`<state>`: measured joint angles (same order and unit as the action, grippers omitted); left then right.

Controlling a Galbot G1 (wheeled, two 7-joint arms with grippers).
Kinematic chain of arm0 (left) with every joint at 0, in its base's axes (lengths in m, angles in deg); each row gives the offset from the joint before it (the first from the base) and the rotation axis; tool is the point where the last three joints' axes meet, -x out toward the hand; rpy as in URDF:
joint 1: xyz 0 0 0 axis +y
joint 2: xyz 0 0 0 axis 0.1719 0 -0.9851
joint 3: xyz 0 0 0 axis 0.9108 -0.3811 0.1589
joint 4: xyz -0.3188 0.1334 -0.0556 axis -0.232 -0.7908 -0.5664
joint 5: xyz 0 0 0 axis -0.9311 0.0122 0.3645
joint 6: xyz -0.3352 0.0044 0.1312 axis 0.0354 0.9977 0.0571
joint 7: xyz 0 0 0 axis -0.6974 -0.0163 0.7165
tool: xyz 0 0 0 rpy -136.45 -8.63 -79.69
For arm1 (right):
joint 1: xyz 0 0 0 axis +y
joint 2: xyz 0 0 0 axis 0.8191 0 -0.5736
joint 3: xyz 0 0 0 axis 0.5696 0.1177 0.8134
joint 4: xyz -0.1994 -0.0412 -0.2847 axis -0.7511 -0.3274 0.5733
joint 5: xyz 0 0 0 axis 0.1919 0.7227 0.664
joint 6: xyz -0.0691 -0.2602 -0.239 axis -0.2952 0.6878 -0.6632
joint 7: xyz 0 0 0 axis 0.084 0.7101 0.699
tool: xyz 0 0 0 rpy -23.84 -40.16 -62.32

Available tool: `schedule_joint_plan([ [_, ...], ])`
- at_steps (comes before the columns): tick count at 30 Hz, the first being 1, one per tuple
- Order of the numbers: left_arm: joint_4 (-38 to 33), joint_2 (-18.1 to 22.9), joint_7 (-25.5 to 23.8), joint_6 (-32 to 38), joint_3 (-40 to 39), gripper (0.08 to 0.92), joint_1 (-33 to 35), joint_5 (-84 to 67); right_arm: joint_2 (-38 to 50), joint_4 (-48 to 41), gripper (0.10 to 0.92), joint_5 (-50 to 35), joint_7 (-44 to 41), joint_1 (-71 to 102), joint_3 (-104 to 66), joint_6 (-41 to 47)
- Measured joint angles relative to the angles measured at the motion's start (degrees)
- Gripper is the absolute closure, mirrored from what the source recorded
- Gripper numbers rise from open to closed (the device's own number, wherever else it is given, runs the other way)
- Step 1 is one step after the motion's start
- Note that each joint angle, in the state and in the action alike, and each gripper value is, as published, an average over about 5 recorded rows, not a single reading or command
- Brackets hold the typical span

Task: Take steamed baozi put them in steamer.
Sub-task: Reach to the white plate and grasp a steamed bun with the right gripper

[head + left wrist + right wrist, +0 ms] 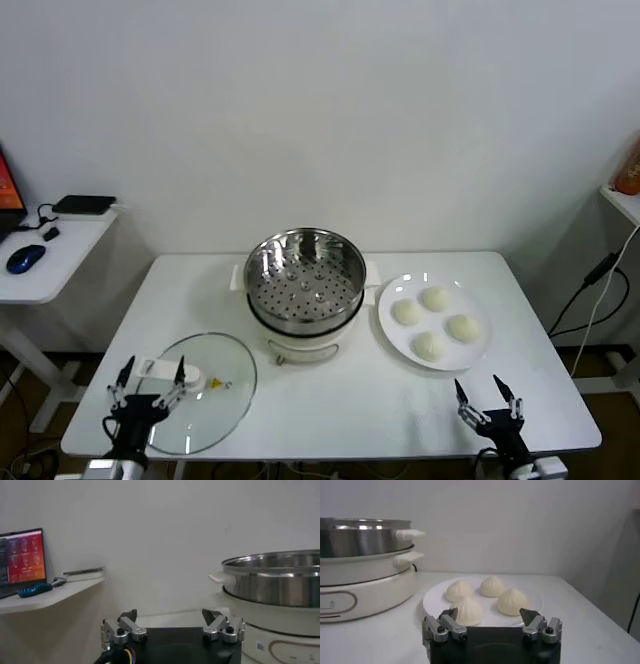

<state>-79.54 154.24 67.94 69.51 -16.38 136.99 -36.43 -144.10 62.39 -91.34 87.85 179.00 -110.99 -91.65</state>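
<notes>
1. Stainless-steel steamer [304,280]: round pot with a perforated tray inside, on a white base with side handles, standing at the middle of the white table [340,400], toward its far edge. No buns lie in it.
2. Steamed baozi [434,322]: four cream-white buns, all on the white plate [394,335], which sits just right of the steamer. In the right wrist view they form a close cluster [485,598] on the plate [433,600], with the steamer [365,565] beside it.
3. Glass lid [215,395]: lies flat on the table, near and left of the steamer.
4. Right gripper [489,402]: at the near right edge of the table, short of the plate, its fingers spread apart and holding nothing; the right wrist view shows the same [491,620].
5. Left gripper [150,385]: at the near left edge, over the lid's near rim, fingers apart and empty; the left wrist view [170,620] shows the steamer [275,595] off to one side.
6. Side desk [50,262]: left of the table, carrying a blue mouse [25,258].
</notes>
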Motion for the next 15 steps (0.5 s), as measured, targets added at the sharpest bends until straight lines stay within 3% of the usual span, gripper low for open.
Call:
schedule_joint_plan([
  [6, 0.1, 0.0, -0.2, 0.5, 0.1, 0.177, -0.5, -0.1, 2.2, 3.3, 0.203, 0.8, 0.0, -3.9, -0.3, 4.8],
  [15, 0.7, 0.8, 0.1, 1.9, 0.0, 0.177, -1.3, 1.4, 11.4, 7.1, 0.203, 0.4, -3.5, -15.3, 2.2, 19.1],
])
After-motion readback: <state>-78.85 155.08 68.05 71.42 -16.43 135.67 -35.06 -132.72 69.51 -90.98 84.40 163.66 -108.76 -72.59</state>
